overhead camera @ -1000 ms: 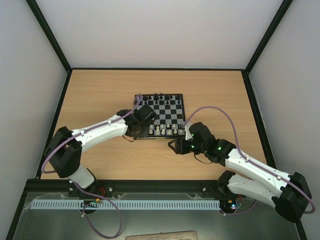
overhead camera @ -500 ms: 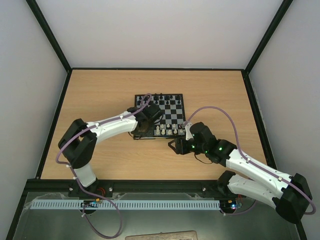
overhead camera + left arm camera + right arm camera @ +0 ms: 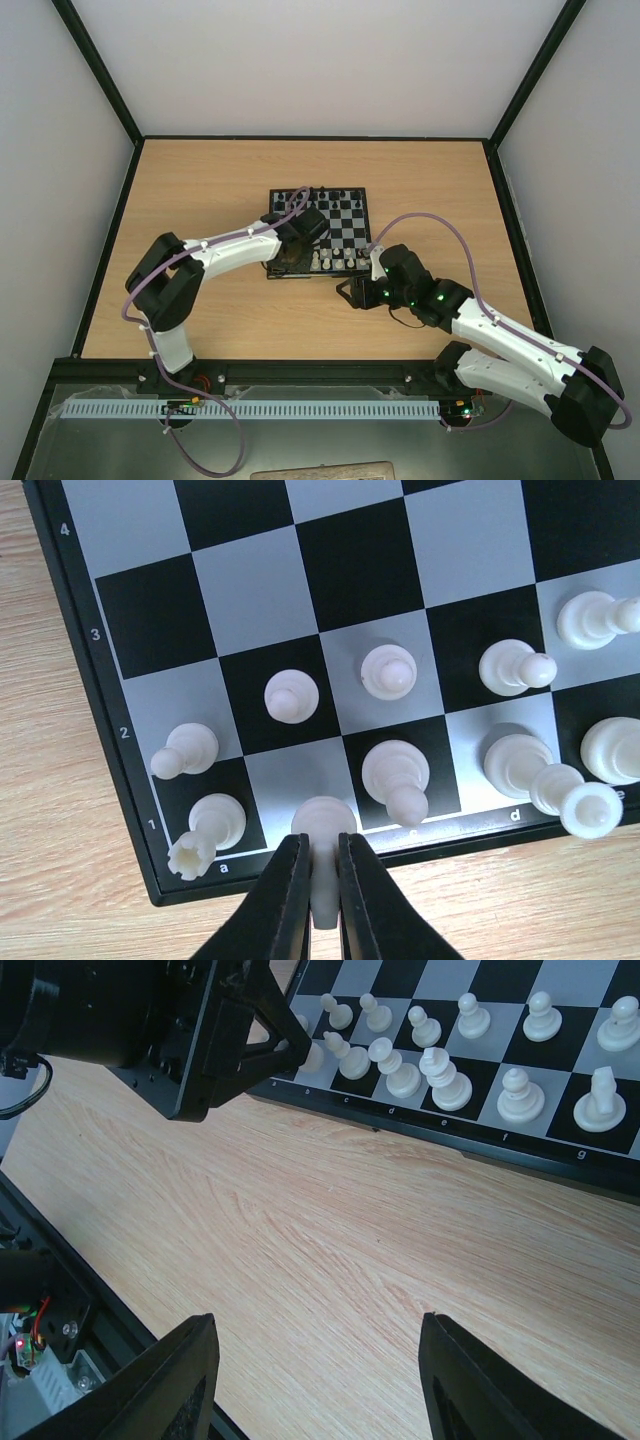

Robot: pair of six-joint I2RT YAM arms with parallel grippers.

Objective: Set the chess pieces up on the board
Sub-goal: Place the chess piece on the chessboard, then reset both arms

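The board lies mid-table with white chess pieces along its near rows. In the left wrist view my left gripper is shut on a white piece, held tilted with its round base over the pale first-row square between the white rook and another white piece. Pawns stand on the second row. My right gripper hangs open over bare wood in front of the board, nothing between its fingers. The right wrist view shows the left gripper at the board's near-left corner.
Black pieces stand along the board's far rows. More white pieces fill the near rows towards the right. A black frame rail runs along the table's near edge by the right gripper. Walls enclose the table.
The left arm has swung right and reached further over the board's near-left corner, carrying the white piece. The right arm has stayed put.
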